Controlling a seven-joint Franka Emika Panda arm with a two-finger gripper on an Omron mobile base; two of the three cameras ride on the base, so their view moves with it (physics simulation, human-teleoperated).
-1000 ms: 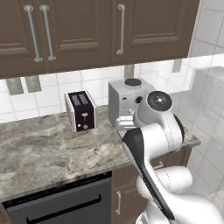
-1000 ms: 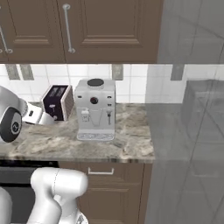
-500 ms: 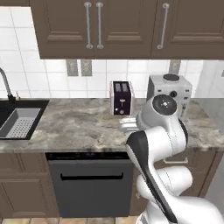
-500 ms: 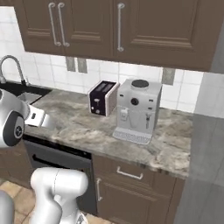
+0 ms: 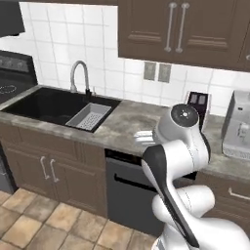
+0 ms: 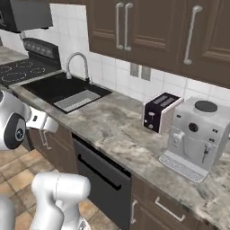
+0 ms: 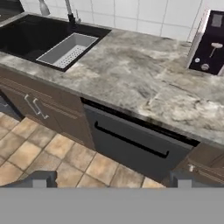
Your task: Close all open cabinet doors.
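1. The whole picture has slid. A second ago the base cameras looked at the toaster, the coffee machine and a grey wall on the right. Now they look at the sink and the stove too. That means the base drove or turned to the left. The things did not move.

2. The toaster and coffee machine now sit at the right, and the sink is at the left.

3. The upper cabinet doors above the table all look shut, with their silver handles flat to the front.

4. The lower doors under the sink look shut too. The dark dishwasher is next to them.

5. The end effector hangs out in front of the table, over the floor, near the sink. Its jaws are wide apart and hold nothing.

6. No open door shows here yet. I think the robot is looking for one, and it is likely farther left, past the stove. The task looks to be at an early, searching step.
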